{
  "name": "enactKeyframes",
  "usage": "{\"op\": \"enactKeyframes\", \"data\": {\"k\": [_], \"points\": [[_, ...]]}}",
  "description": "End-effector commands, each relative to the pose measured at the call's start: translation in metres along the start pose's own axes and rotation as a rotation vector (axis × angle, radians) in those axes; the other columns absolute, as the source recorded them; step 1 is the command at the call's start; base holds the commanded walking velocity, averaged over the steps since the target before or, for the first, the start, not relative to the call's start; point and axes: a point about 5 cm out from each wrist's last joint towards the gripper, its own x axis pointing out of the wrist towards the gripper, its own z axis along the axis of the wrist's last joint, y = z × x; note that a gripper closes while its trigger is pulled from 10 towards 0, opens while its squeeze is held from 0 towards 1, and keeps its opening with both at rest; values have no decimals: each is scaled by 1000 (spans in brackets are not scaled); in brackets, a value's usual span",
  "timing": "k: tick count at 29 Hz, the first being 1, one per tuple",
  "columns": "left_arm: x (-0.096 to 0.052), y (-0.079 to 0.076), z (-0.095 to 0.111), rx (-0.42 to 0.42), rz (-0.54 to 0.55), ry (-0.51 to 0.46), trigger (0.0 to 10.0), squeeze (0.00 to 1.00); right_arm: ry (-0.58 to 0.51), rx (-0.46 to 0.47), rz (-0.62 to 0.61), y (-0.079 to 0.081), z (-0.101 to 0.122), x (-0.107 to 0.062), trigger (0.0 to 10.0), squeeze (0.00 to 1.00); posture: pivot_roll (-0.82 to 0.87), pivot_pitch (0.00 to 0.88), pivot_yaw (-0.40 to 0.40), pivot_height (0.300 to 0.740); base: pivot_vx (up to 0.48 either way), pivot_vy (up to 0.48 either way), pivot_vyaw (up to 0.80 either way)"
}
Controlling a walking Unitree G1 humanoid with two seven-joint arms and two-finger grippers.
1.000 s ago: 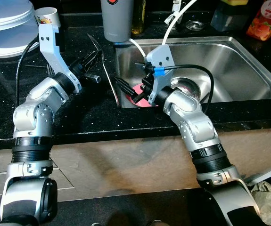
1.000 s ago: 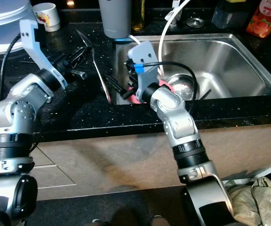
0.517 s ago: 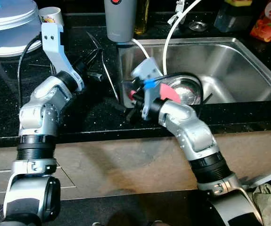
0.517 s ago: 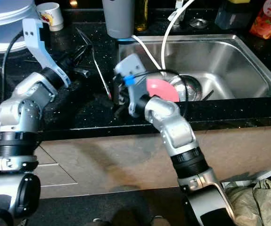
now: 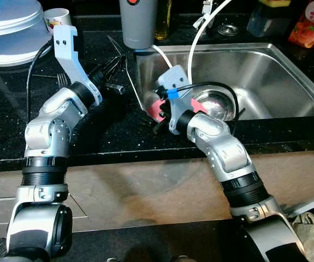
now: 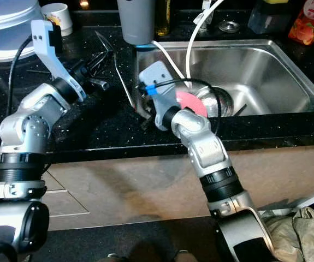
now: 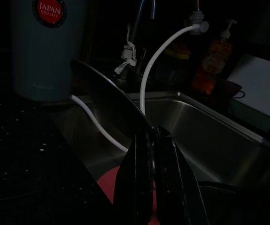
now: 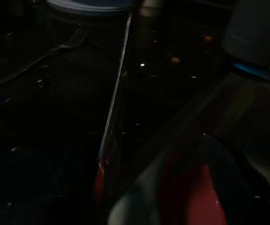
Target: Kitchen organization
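The flat pink disc-shaped item [image 5: 158,109] sits at the near left corner of the stainless steel sink [image 5: 266,71], against the right gripper [image 5: 155,121]; whether those fingers grip it cannot be told. The left gripper [image 5: 112,66] hovers over the black countertop [image 5: 107,131] left of the sink. In the left wrist view, its fingers [image 7: 139,187] are closed on a long utensil. In the right wrist view, a fork [image 8: 50,51] lies on the countertop.

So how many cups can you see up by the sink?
3: a tall grey cup behind the sink's back left corner, a small white mug further left, and a dark mug right of the orange-red bottle. Others may be hidden.
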Motion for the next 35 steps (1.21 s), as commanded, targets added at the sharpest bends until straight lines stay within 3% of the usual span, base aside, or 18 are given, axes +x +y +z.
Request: {"op": "enactKeyframes", "data": {"k": [1, 27, 28, 29, 30, 31, 33, 34, 35], "points": [[-1, -3, 3, 3, -26, -5, 0, 0, -14, 4, -13, -2, 2, 2, 0, 0, -3, 119, -1, 740, 0, 0, 0], [3, -10, 1, -18, -36, -6, 0, 0, -32, 30, -35, -5, 3, 1, 0, 0, -2, 123, 8, 740, 0, 0, 0], [3, -9, 1, -12, -27, -2, 0, 600, -35, 34, -39, -6, 3, 1, 0, 0, -3, 125, 9, 740, 0, 0, 0], [3, -9, 0, -20, -26, 3, 4824, 1000, -37, 37, -43, -6, 3, 1, 0, 0, -3, 123, 9, 740, 0, 0, 0], [3, -9, 0, -20, -26, 3, 4824, 1000, -37, 37, -43, -6, 3, 1, 0, 0, -3, 123, 9, 740, 0, 0, 0], [2, -8, -1, -8, -28, 9, 10000, 1000, -40, 42, -48, -7, 4, 0, 0, 0, -5, 122, 8, 740, 0, 0, 0], [2, -5, -1, -3, 9, 10, 10000, 1000, -49, 53, -63, -9, 4, 0, 0, 0, -11, 116, 5, 740, 0, 0, 0], [2, -1, -3, 4, 38, 20, 10000, 0, -62, 81, -89, -14, 6, -1, 0, 0, -13, 110, 2, 740, 0, 0, 0], [2, -1, -3, 4, 38, 20, 10000, 0, -62, 81, -89, -14, 6, -1, 0, 0, -13, 110, 2, 740, 0, 0, 0]]}}
